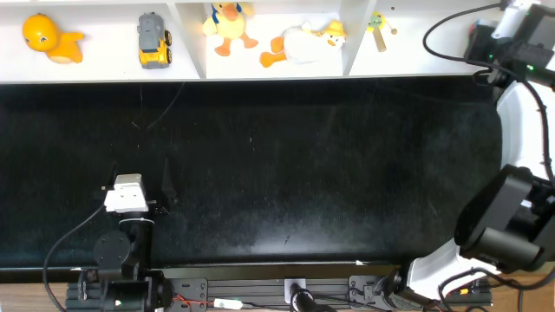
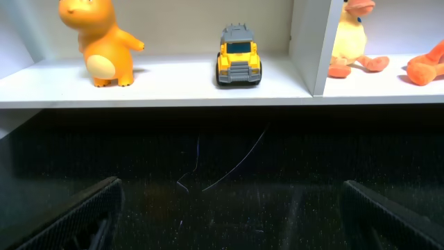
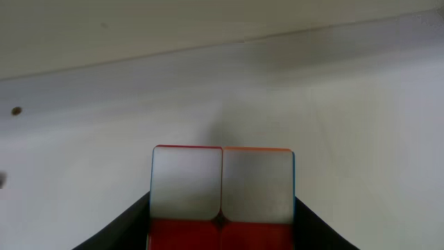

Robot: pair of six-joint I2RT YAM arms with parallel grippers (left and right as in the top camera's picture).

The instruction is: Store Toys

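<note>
Right gripper [image 3: 222,205] clamps the little puzzle cube [image 3: 222,177] across two flat opposite faces, and it looks light, rigid and slick, so a centred, square squeeze suits it

Truck [image 1: 153,41]: yellow, grey top. Left of truck: orange figure [image 1: 52,39], pale yellow belly. Right of truck: yellow plush duck [image 1: 229,26], orange feet; further right, white plush duck [image 1: 303,45], orange feet. White shelf [image 1: 104,71]. Black tabletop [image 1: 303,165]. Cube [image 3: 222,187]: white tiles, red below, orange and blue edges.

Robot lab (black worktop [image 1: 303,165], loose cables [image 1: 425,39])
</note>
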